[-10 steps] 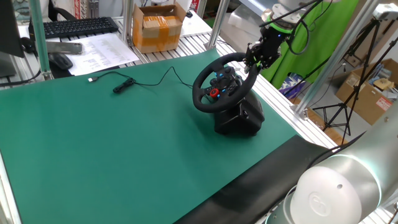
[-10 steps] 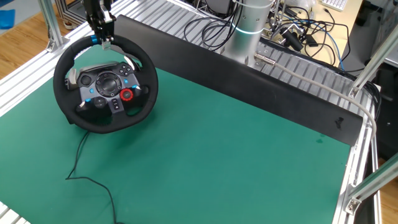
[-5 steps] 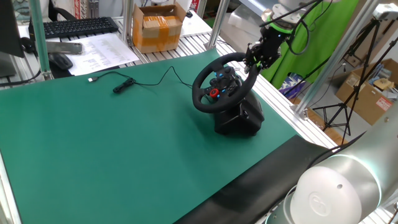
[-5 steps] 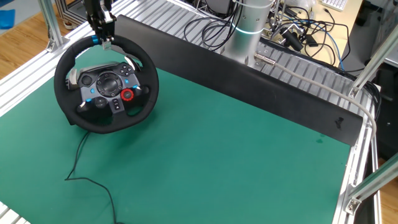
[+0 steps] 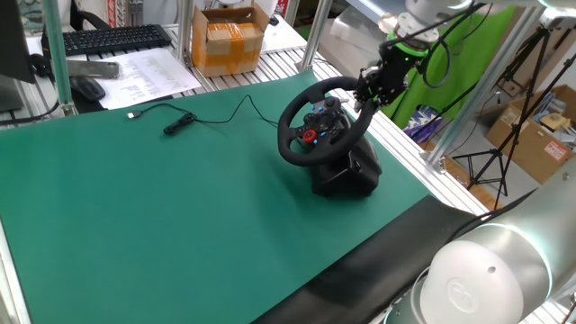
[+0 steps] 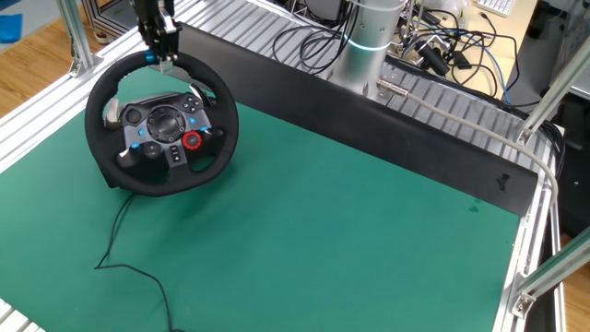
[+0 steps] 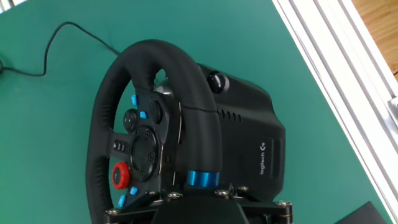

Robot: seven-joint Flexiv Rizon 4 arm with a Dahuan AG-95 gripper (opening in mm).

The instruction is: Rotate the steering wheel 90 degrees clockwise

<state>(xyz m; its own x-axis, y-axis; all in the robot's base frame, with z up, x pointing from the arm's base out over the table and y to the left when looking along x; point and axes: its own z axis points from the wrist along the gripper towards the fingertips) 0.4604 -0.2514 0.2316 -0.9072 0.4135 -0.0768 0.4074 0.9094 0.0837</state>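
Note:
The steering wheel [image 5: 310,124] is black with a thick rim and stands on its black boxy base [image 5: 349,169] at the far right of the green mat. Its hub carries a red button [image 6: 191,140] and small blue buttons. My gripper [image 5: 367,88] is shut on the top of the rim, at the blue band [image 7: 204,179]. In the other fixed view the gripper [image 6: 164,55] comes down onto the rim [image 6: 212,92] from above. In the hand view the gripper [image 7: 204,191] sits at the bottom edge, with the rim [image 7: 186,93] running away from it and the base [image 7: 255,143] to its right.
A thin black cable [image 5: 193,119] lies on the mat left of the wheel. A cardboard box [image 5: 229,40], keyboard [image 5: 112,38] and papers lie beyond the far edge. Aluminium rails [image 7: 348,81] run close beside the base. The arm's pedestal [image 6: 369,41] stands behind a black strip.
My gripper has shifted slightly to the right in the other fixed view, taking the top of the rim and its blue band with it. The wheel has turned a little clockwise.

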